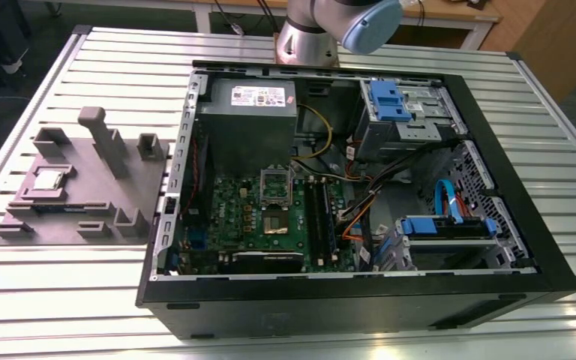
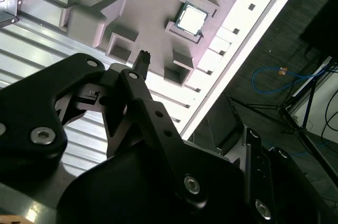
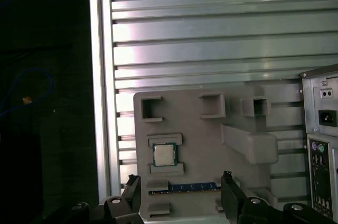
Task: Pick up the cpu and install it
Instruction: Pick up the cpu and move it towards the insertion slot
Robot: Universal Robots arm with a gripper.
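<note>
Basically at the start: the cpu (image 1: 48,180) sits in its pocket on the grey fixture tray (image 1: 73,217), at the exterior view's left, beside the open computer case (image 1: 368,307). In the first wrist view the gripper (image 3: 179,182) hangs above the tray, jaws spread wide and empty, clear of the chip. Pick not yet done, install not yet done. The motherboard socket (image 1: 276,182) looks unfilled.

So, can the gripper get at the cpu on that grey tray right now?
Probably yes. The cpu lies uncovered in its recess on the grey tray, and the gripper hangs open above the tray with nothing between. Low walls flank two sides of the chip.
</note>
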